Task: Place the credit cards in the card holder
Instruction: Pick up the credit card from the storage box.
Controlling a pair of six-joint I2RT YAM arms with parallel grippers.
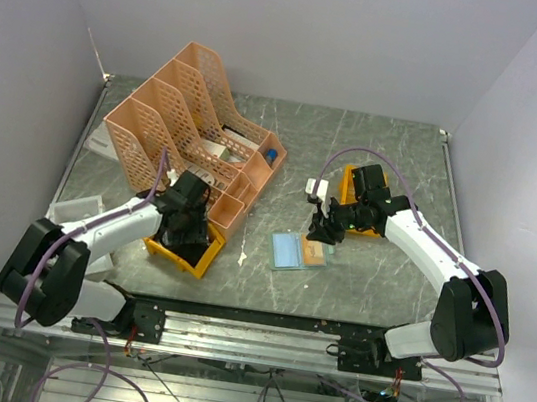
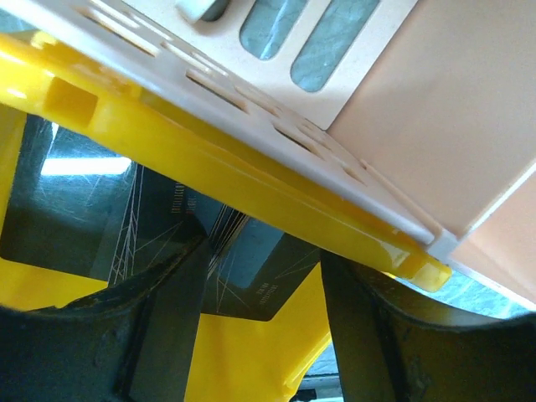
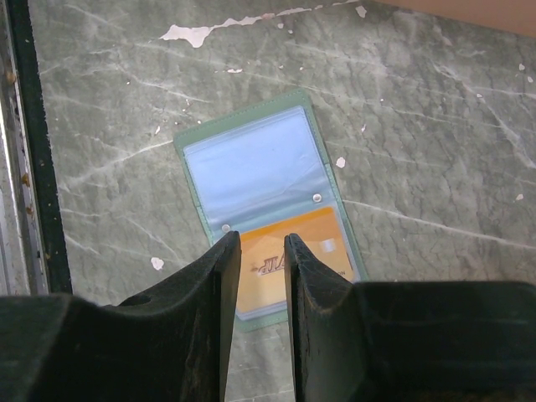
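The holder (image 3: 251, 167) lies open and flat on the table (image 3: 419, 126), a short way in from the black edge strip (image 3: 33, 167), with bare table on its other sides. An orange card (image 3: 322, 243) sits in the lower clear sleeve; its print is partly covered and unreadable. The right hand (image 3: 262, 239) hovers above that card, fingers narrowly parted, with nothing between them. The left hand (image 2: 264, 255) is spread inside the yellow bin (image 2: 167, 142), close under the rack (image 2: 435, 109) edge and above dark cards (image 2: 167, 209) whose small print is illegible.
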